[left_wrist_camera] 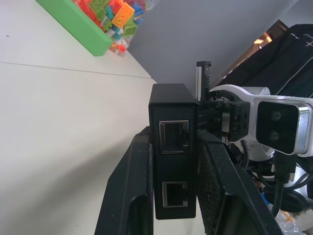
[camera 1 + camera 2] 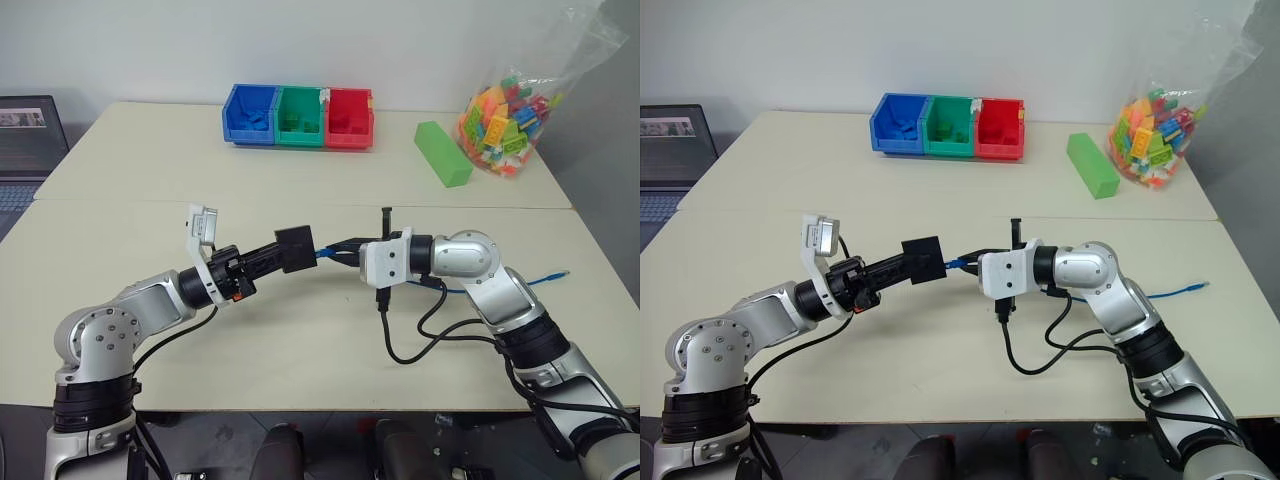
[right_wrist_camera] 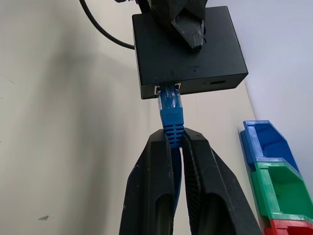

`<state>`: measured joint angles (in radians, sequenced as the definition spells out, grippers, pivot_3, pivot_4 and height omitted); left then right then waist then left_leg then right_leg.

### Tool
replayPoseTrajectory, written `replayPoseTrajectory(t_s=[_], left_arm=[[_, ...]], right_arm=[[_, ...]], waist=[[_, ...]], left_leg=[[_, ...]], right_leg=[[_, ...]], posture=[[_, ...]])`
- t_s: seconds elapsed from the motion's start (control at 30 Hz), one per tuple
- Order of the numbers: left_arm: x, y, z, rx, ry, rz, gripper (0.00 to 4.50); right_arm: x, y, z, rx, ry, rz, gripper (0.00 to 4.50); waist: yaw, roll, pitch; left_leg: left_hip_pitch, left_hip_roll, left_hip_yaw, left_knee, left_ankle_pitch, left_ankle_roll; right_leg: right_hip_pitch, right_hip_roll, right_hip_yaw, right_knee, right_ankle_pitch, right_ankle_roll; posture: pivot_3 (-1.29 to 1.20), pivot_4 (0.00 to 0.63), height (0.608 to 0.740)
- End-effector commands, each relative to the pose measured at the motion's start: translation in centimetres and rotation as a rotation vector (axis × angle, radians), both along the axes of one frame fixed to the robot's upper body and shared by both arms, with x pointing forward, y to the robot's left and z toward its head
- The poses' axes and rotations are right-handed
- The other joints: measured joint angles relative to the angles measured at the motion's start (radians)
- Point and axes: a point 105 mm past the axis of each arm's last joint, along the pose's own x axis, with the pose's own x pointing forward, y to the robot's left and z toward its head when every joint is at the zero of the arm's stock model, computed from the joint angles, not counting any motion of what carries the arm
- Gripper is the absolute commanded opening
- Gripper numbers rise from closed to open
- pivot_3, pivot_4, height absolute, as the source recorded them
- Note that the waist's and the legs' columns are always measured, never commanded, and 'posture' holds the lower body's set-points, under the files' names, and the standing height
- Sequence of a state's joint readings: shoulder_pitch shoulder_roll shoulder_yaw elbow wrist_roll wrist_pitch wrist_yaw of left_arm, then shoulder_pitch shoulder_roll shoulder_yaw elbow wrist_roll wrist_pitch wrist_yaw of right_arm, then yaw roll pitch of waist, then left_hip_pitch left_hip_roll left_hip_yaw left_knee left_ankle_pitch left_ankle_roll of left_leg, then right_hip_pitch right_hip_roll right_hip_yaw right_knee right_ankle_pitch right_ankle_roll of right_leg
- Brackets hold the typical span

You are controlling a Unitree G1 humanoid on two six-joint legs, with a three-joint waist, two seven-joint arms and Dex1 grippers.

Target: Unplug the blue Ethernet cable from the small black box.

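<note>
left end effector (image 1: 173, 196) clamps the small black box (image 2: 296, 248); at its 3 o'clock, right end effector (image 3: 177, 142) pinches the still-plugged blue ethernet cable (image 3: 170, 115) above the bench (image 2: 300, 190).

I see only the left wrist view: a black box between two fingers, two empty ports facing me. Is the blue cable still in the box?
Observer: Yes. The cable sits plugged in a port on the box, on the side facing the right wrist camera.
Operator: Does the right gripper hold it?
Observer: Yes, the right gripper is shut on the cable just behind the plug.
Operator: Is the box on the table?
Observer: No, the left gripper holds it up above the table.
</note>
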<state>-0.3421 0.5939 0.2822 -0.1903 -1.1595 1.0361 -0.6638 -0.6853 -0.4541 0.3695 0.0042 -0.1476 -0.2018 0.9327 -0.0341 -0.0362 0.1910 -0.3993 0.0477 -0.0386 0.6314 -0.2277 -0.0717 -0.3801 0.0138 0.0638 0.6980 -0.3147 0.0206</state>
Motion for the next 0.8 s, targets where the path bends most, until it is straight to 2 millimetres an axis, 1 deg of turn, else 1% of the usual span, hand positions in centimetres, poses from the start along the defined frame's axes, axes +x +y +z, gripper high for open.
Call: replayPoseTrajectory(t_s=[0.03, 0.1, 0.17, 0.2, 0.23, 0.37, 0.5, 0.53, 0.57, 0.6, 0.63, 0.7, 0.8], left_arm=[[-0.3, -0.2, 1.2, -0.022, -0.042, -0.02, 0.77], [-0.4, -0.2, 1.1, -0.021, -0.041, -0.022, 0.77], [-0.5, -0.2, 1.1, -0.019, -0.042, -0.024, 0.77], [-0.5, -0.3, 1.1, -0.016, -0.043, -0.028, 0.77], [-0.5, -0.3, 1.1, -0.014, -0.043, -0.032, 0.77], [-1.4, -0.8, 1.0, 0.023, -0.074, -0.107, 0.77], [-1.8, -1.0, 0.7, 0.075, -0.089, -0.169, 0.77], [-1.9, -1.1, 0.6, 0.086, -0.095, -0.182, 0.77], [-2.1, -1.1, 0.5, 0.104, -0.103, -0.207, 0.77], [-2.2, -1.2, 0.5, 0.117, -0.117, -0.24, 0.77], [-2.4, -1.2, 0.6, 0.128, -0.132, -0.268, 0.77], [-2.5, -1.3, 0.6, 0.139, -0.152, -0.309, 0.77], [-2.5, -1.5, 0.7, 0.14, -0.174, -0.339, 0.77]], right_arm=[[-0.9, 0.5, 0.8, 0.011, -0.041, 0.042, 0.02], [-1.1, 0.4, 0.7, 0.004, -0.038, 0.053, 0.02], [-1.3, 0.2, 0.7, -0.005, -0.032, 0.059, 0.72], [-1.3, 0.0, 0.7, -0.009, -0.026, 0.061, 0.84], [-1.4, -0.1, 0.7, -0.012, -0.022, 0.063, 1.13], [-2.0, -1.9, 0.9, -0.037, 0.045, 0.061, 2.02], [-2.9, -3.5, 1.0, 0.002, 0.226, 0.045, 2.92], [-2.9, -3.7, 1.1, 0.018, 0.258, 0.035, 2.93], [-3.0, -4.2, 1.2, 0.064, 0.366, 0.011, 2.93], [-3.2, -4.5, 1.1, 0.147, 0.552, -0.015, 2.93], [-3.5, -4.6, 0.9, 0.192, 0.691, -0.028, 2.93], [-4.0, -4.1, 0.5, 0.275, 0.889, -0.036, 2.93], [-4.6, -3.3, -0.1, 0.326, 1.042, -0.054, 2.93]], waist=[[0.0, 0.0, 0.0], [0.0, 0.0, 0.0], [0.0, 0.0, 0.0], [0.0, 0.0, 0.0], [0.0, 0.0, 0.0], [0.001, 0.0, 0.0], [0.002, 0.0, 0.0], [0.002, 0.0, 0.0], [0.002, 0.0, 0.0], [0.002, 0.0, 0.0], [0.0, 0.0, 0.0], [0.001, 0.0, 0.0], [0.0, 0.0, 0.0]], left_leg=[[0.0, 0.0, 0.0, 0.0, 0.0, 0.0], [0.0, 0.0, 0.0, 0.0, 0.0, 0.0], [0.0, 0.0, 0.0, 0.0, 0.0, 0.0], [0.0, 0.0, 0.0, 0.0, 0.0, 0.0], [0.0, 0.0, 0.0, 0.0, 0.0, 0.0], [0.0, 0.0, 0.0, 0.0, 0.0, 0.0], [0.0, 0.0, -0.001, 0.0, 0.0, 0.0], [0.0, 0.0, -0.001, 0.0, 0.0, 0.0], [0.0, 0.0, -0.001, 0.0, 0.0, 0.0], [0.0, 0.0, -0.001, 0.0, 0.0, 0.0], [0.0, 0.0, -0.001, 0.0, 0.0, 0.0], [0.0, 0.0, -0.001, -0.001, 0.0, 0.0], [0.0, 0.0, -0.002, -0.001, 0.0, 0.0]], right_leg=[[0.0, 0.0, 0.0, 0.0, 0.0, 0.0], [0.0, 0.0, 0.0, 0.0, 0.0, 0.0], [0.0, 0.0, 0.0, 0.0, 0.0, 0.0], [0.0, 0.0, 0.0, 0.0, 0.0, 0.0], [0.0, 0.0, 0.0, 0.0, 0.0, 0.0], [0.0, 0.0, 0.0, 0.0, 0.0, 0.0], [0.0, 0.0, 0.0, -0.001, 0.0, 0.0], [0.0, 0.0, 0.0, -0.001, 0.0, 0.0], [0.0, 0.0, 0.0, -0.001, 0.0, 0.0], [0.0, 0.0, 0.0, 0.0, 0.0, 0.0], [0.001, 0.0, 0.0, 0.0, 0.0, 0.0], [0.0, 0.0, -0.001, 0.0, -0.001, -0.001], [0.0, 0.0, -0.001, 0.0, -0.001, -0.001]], posture=[[0.0, 0.15, 0.74], [0.0, 0.15, 0.74], [0.0, 0.15, 0.74], [0.0, 0.15, 0.74], [0.0, 0.15, 0.74], [0.0, 0.15, 0.74], [0.0, 0.15, 0.74], [0.0, 0.15, 0.74], [0.0, 0.15, 0.74], [0.0, 0.15, 0.74], [0.0, 0.15, 0.74], [0.0, 0.15, 0.74], [0.0, 0.15, 0.74]])
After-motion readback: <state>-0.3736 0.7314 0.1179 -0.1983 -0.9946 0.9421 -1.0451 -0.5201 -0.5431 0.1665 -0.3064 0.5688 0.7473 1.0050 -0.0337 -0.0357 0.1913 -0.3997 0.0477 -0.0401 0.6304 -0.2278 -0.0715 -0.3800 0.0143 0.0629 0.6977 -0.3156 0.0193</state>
